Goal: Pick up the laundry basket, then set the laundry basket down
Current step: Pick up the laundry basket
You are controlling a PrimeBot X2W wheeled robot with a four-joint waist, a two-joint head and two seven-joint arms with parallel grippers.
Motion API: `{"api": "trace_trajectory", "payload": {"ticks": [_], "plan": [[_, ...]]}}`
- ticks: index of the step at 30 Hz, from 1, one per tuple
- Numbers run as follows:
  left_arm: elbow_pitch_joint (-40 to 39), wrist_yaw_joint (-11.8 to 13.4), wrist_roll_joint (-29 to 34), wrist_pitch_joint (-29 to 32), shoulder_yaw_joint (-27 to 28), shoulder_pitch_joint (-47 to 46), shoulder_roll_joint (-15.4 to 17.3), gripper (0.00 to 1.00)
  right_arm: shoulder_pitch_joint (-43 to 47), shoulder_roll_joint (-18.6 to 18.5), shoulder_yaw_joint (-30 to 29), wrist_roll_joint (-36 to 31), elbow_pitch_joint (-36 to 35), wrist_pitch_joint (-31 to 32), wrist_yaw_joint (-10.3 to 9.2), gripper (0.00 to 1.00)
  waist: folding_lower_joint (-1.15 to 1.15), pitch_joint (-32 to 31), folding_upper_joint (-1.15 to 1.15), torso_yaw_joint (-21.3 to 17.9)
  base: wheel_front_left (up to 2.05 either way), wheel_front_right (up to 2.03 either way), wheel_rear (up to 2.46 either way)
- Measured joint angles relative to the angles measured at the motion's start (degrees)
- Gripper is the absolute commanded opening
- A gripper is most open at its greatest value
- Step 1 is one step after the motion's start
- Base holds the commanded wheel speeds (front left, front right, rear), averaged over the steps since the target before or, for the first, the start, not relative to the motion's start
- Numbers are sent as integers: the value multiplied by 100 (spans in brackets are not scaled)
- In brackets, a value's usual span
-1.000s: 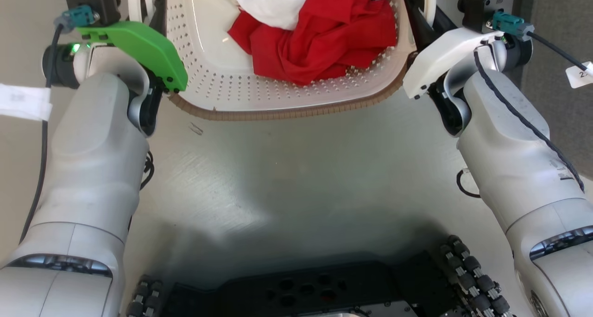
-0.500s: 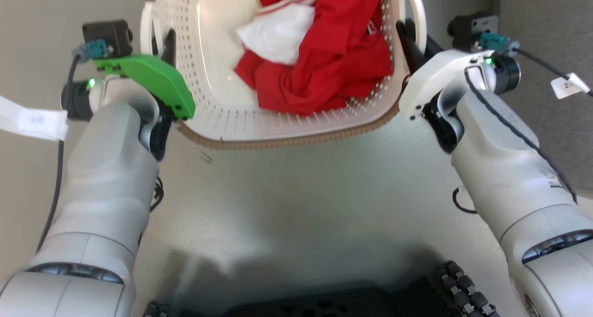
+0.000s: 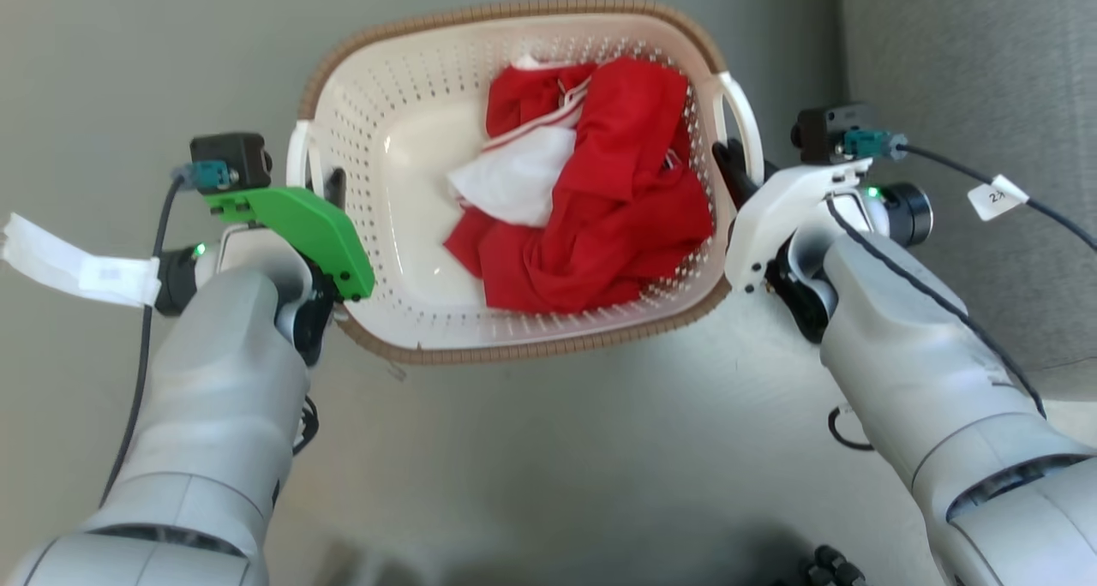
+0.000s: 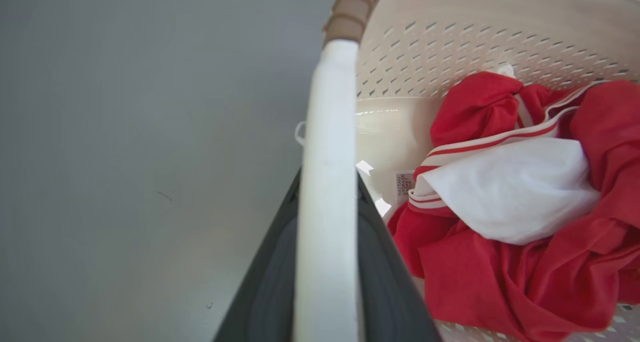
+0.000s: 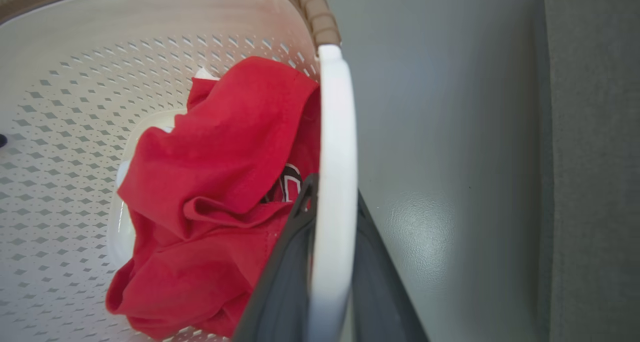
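The left gripper (image 3: 321,183) is clamping the basket's (image 3: 514,352) nine o'clock handle (image 3: 297,149), the right gripper (image 3: 739,162) its three o'clock handle (image 3: 747,128), forearms angling inward

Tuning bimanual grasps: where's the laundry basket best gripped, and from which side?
By its white loop handles: left gripper on the left handle, right gripper on the right handle, approaching from the near side, fingers straddling each thin bar. The laundry basket looks too wide.
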Motion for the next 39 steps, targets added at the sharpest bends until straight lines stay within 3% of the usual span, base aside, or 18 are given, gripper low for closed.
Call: {"api": "trace_trajectory", "payload": {"ticks": [39], "plan": [[198,-9,-654,1054,-15,1734,-71,0,1611,79,756,1065,151,1201,49,0,0,-2942,0,-120,0,0,0]]}}
